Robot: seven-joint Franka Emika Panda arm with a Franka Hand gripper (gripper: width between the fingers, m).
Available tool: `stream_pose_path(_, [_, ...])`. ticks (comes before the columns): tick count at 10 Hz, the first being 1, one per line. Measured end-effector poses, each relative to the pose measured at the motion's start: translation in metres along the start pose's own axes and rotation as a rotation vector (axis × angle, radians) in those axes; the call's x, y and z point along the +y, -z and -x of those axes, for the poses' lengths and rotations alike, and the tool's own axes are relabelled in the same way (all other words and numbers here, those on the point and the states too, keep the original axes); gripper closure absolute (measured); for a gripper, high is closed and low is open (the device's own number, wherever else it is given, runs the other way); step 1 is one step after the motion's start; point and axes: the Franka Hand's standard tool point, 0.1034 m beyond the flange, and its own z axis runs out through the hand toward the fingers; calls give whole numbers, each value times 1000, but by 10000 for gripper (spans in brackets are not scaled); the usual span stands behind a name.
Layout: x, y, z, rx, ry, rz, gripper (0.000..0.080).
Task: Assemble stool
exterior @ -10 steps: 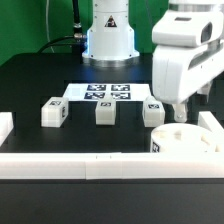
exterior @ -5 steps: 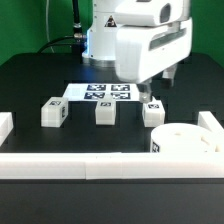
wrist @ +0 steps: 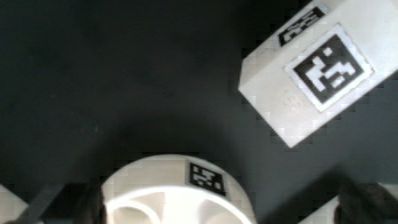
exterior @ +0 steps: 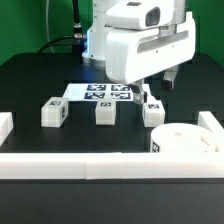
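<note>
Three white blocky legs with tags stand in a row: left leg (exterior: 53, 113), middle leg (exterior: 105, 113), right leg (exterior: 152, 113). The round rimmed seat (exterior: 186, 141) lies at the exterior view's right, by the front bar. My gripper (exterior: 157, 91) hangs open and empty near the right leg and the seat. In the wrist view a white rounded part with a tag, the round seat (wrist: 169, 190), sits between my spread fingers (wrist: 365, 200), which do not touch it.
The marker board (exterior: 105, 93) lies behind the legs. Long white bars edge the table at the front (exterior: 90, 165), left (exterior: 5, 125) and right (exterior: 211, 124). The robot base (exterior: 108, 40) stands at the back.
My gripper has moved from above the seat toward the exterior view's left, and now hangs near the right leg. The parts have not moved.
</note>
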Motion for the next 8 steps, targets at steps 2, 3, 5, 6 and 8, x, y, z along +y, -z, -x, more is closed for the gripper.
stream_pose_path(2, [2,-7,9,29,-362,1,150])
stream_pose_path(3, [-2,-11,11,24,-468,-6,150])
stream_pose_path(5, [-4,-12,9,28,-590,-23,150])
stream_pose_path(6, [-6,-12,7,31,-704,-37,150])
stream_pose_path(8, [-11,-15,6,25,-829,-51,150])
